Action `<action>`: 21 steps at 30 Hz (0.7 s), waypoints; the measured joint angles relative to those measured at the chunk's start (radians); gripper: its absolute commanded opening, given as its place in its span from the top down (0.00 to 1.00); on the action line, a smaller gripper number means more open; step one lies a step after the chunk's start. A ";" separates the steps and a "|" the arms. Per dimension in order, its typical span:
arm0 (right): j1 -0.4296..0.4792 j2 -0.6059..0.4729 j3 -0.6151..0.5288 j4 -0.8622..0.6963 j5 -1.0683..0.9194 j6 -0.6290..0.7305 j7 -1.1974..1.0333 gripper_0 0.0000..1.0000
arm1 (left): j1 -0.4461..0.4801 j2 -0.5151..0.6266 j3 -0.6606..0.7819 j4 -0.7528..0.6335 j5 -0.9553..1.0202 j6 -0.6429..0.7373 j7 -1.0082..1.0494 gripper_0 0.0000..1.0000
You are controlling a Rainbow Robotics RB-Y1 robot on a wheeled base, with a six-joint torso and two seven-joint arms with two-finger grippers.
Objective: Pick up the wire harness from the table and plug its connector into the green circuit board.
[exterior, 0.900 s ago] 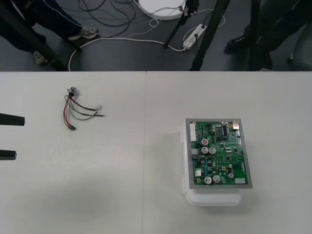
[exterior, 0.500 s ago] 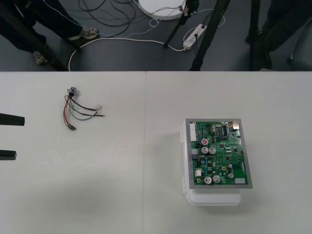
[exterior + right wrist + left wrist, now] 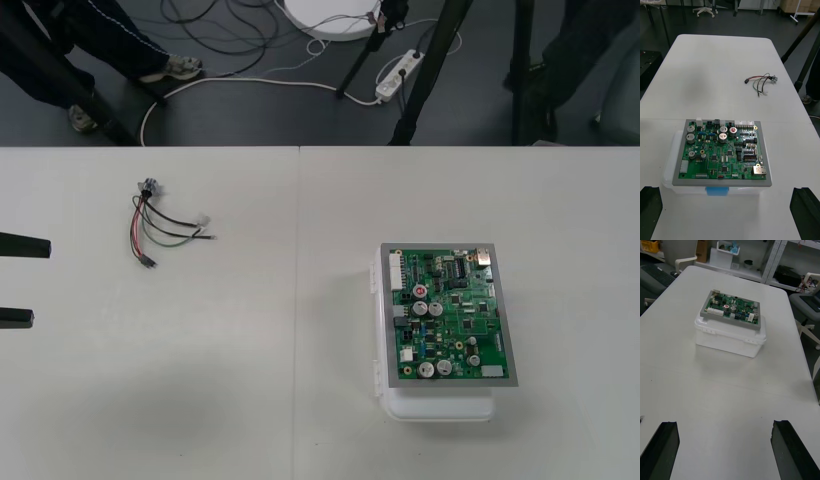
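Wire harness (image 3: 143, 212) points its socket (image 3: 147, 185) at the far edge; left fingers (image 3: 663, 450), right fingers (image 3: 805, 212) spread.

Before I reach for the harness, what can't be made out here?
Small black plug on the red, black and green wire harness: pins too small, front and right wrist views.
Matching header on the green circuit board: too small, same views.
Left gripper: front view's edge cuts it off behind its open fingers.
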 measured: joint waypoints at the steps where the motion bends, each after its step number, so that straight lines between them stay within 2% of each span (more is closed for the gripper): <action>1: 0.000 0.000 0.000 0.000 0.000 0.000 0.000 0.00 | 0.000 0.000 0.000 0.000 0.000 0.000 0.000 0.28; 21: 0.000 0.000 0.000 0.000 0.000 0.000 0.000 0.00 | 0.000 0.000 0.000 0.000 0.000 0.000 0.000 0.28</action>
